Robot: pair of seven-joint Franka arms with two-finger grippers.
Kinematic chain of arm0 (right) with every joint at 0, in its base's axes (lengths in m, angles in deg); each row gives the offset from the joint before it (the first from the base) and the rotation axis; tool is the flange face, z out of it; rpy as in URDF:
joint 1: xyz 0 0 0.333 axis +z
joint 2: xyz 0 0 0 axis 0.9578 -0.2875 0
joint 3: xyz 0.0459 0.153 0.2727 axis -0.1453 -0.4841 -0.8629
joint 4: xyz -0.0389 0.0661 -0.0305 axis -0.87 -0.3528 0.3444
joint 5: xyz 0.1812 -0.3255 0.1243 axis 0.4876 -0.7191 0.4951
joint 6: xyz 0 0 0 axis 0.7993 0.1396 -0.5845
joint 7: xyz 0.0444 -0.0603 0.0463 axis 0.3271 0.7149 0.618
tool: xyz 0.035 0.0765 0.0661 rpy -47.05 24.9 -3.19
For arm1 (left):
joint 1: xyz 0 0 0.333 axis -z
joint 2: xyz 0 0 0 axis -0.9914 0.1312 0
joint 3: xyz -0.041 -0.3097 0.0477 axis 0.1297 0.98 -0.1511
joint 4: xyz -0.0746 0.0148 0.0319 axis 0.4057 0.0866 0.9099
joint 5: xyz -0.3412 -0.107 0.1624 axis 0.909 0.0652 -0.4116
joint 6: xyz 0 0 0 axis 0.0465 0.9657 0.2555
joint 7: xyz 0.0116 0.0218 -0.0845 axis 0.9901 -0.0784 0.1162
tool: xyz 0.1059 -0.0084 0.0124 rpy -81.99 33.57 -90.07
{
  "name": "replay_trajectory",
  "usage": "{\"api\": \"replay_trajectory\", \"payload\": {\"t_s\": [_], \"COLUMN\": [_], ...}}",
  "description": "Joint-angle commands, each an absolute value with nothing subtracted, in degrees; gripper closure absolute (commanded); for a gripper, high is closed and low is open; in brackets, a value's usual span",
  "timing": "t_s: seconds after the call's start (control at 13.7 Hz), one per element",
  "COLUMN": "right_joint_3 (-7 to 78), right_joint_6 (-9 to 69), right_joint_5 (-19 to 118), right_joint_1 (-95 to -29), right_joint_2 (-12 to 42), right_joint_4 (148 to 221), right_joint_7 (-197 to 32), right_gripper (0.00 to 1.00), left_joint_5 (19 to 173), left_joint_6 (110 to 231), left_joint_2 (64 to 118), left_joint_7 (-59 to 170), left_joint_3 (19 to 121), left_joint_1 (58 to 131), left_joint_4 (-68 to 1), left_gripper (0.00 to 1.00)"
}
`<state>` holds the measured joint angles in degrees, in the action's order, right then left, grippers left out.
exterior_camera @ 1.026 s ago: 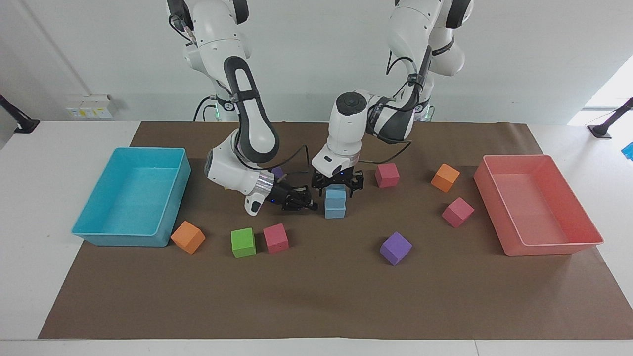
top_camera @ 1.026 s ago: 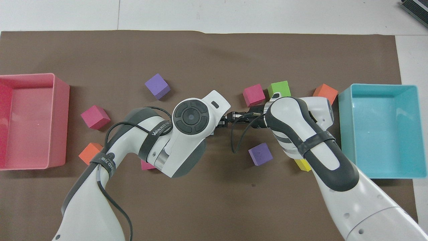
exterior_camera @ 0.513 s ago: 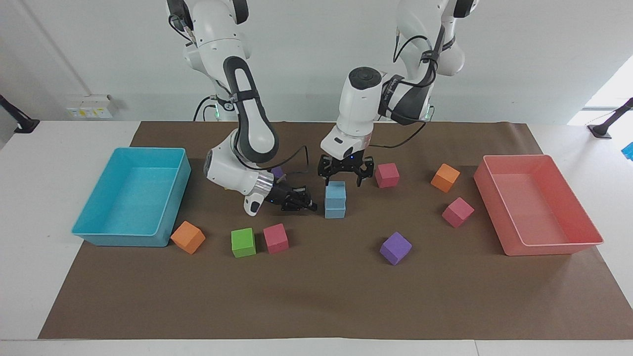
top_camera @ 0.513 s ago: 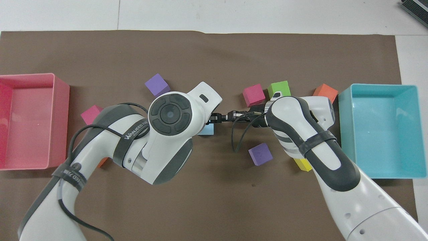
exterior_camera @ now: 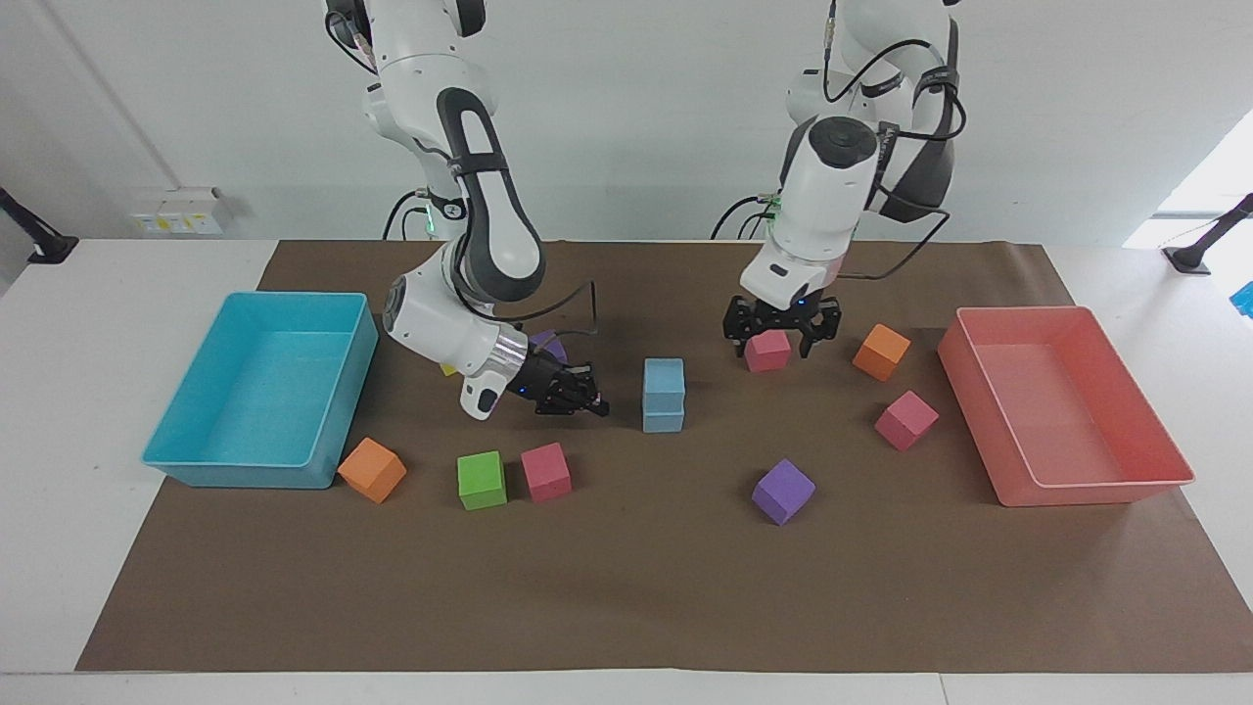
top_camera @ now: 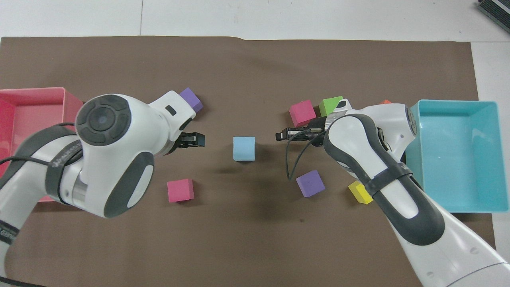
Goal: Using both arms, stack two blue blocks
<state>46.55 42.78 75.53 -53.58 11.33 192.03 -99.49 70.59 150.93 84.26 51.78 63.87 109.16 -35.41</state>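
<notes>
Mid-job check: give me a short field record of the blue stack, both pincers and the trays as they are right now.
stack: two blue blocks, one on the other, mid-mat, nothing touching them
left pincer: open, empty, raised over bare mat between a purple and a pink cube
right pincer: low beside the stack, toward the cyan tray, apart from it; holds nothing
trays: cyan and pink tray at either end of the mat, both hold nothing
task state: stack stands free
</notes>
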Motion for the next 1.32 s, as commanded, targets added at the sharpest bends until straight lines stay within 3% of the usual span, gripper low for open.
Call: {"api": "replay_trajectory", "payload": {"t_s": [0.0, 0.07, 0.44, 0.73, 1.03, 1.25], "right_joint_3": [46.2, 46.3, 46.5, 46.4, 46.6, 46.6], "right_joint_6": [42.2, 41.3, 35.5, 24.7, 22.9, 22.7], "right_joint_5": [62.8, 58.9, 44.8, 33.2, 26.1, 23.2], "right_joint_1": [-55.9, -56.6, -61.4, -64.6, -67.0, -69.6], "right_joint_2": [15.8, 16.8, 20.6, 20.7, 22.3, 24.5], "right_joint_4": [191.8, 191.8, 190.5, 184.7, 184.6, 184.6], "right_joint_7": [-90.9, -89.2, -83.2, -75.9, -75.3, -75.3], "right_gripper": [0.4, 0.0, 0.0, 0.0, 0.0, 0.0], "left_joint_5": [70.1, 70.1, 70.2, 72.2, 72.4, 72.4], "left_joint_6": [151.0, 150.3, 139.9, 131.2, 124.1, 122.4], "left_joint_2": [79.1, 78.6, 80.0, 82.2, 83.5, 81.8], "left_joint_7": [59.2, 62.2, 67.9, 69.1, 73.6, 75.2], "left_joint_3": [64.5, 64.5, 64.3, 64.2, 64.3, 64.2], "left_joint_1": [102.6, 100.1, 94.6, 91.4, 88.4, 87.8], "left_joint_4": [-40.4, -39.5, -27.3, -16.4, -10.2, -10.9], "left_gripper": [0.0, 0.0, 0.0, 0.0, 0.0, 0.0]}}
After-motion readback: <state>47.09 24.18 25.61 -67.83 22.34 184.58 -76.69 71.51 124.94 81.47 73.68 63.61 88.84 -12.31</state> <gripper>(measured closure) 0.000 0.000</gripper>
